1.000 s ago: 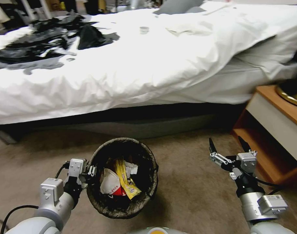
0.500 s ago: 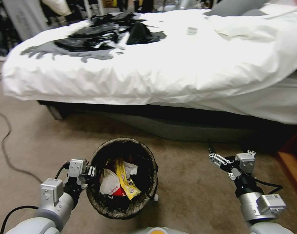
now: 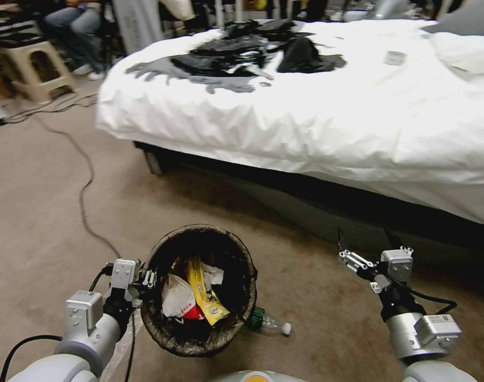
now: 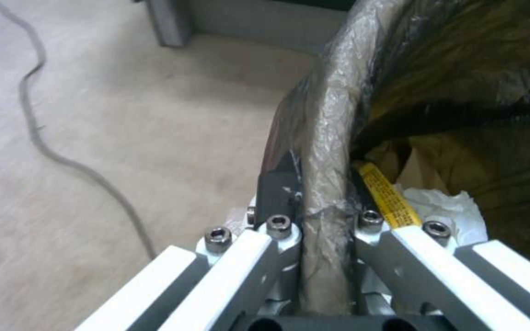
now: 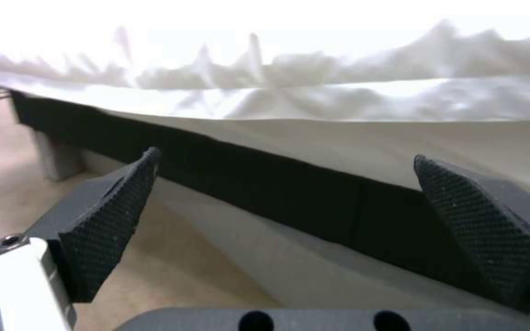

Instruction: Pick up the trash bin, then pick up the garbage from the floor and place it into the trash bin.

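Low on the robot's left, the left gripper point(image 3: 148, 279) is clamped on the rim of the trash bin point(image 3: 162, 329). The left wrist view shows this closely: one finger lies outside the bag-wrapped rim point(image 4: 323, 151) and the other inside, with the folded liner squeezed between them. The bin hangs just to the right of that gripper, straight in front of the robot's body, mouth up and held off the carpet point(image 3: 45, 212).

Inside the bin lies the garbage: a crumpled white-and-red carton point(image 3: 179, 301), a yellow snack wrapper point(image 3: 202, 294) slanting across the middle, and a bit of white tissue point(image 3: 213, 275) behind it. From the left wrist, the yellow wrapper point(image 4: 386, 197) and the tissue point(image 4: 440, 207) sit just past the inner finger.

A clear plastic bottle point(image 3: 266, 324) with a green label lies on the carpet, showing just beside the bin's right edge, between the two arms.

The right gripper point(image 3: 365, 243) is held up on the robot's right, well apart from the bin, its textured black fingers point(image 5: 108, 225) spread wide with nothing between them, aimed at the dark base under the bed point(image 3: 305, 127).

A black cable point(image 3: 84, 191) snakes over the carpet to the left, ahead of the left arm, and dark clothing point(image 3: 252, 48) is strewn on the white bedding.
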`<state>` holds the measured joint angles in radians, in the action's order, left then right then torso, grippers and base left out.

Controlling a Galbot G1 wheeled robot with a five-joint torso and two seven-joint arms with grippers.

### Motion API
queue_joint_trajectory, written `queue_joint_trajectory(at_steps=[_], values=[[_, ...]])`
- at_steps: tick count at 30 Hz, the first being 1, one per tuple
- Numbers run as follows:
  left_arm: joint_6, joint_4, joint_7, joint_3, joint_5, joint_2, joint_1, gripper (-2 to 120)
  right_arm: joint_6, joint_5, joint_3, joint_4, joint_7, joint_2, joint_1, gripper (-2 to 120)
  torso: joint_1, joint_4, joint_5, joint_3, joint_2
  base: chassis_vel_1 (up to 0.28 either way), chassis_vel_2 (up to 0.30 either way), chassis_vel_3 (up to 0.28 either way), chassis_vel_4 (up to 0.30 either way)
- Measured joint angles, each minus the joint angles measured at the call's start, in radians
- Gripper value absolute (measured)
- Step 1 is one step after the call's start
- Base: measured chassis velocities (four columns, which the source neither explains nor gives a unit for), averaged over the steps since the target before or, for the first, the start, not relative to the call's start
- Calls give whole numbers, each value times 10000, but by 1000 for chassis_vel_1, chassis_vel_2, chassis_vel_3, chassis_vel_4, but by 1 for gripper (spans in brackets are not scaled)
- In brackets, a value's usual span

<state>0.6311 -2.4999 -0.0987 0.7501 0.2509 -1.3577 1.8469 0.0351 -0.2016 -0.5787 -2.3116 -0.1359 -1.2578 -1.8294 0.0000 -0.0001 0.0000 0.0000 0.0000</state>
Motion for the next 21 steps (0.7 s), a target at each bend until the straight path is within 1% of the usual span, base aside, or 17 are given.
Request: queue_joint_trajectory(at_steps=[12,15,17,21], values=[[-31,0,7,-18,0,-11,-16,1,14,-53,-42,115,52,24,-135,100,0,4,0,0,0,121,125,116,122],[-35,0,9,-24,0,-17,-17,1,32,-57,-73,176,106,29,-164,100,0,3,0,0,0,76,66,72,63],[-38,0,9,-34,2,-20,-21,1,44,-58,-84,217,132,27,-178,100,0,-2,1,0,0,0,0,0,0],[-43,0,8,-41,5,-20,-42,1,48,-59,-86,236,144,24,-207,100,0,-1,0,-1,0,0,0,0,0]])
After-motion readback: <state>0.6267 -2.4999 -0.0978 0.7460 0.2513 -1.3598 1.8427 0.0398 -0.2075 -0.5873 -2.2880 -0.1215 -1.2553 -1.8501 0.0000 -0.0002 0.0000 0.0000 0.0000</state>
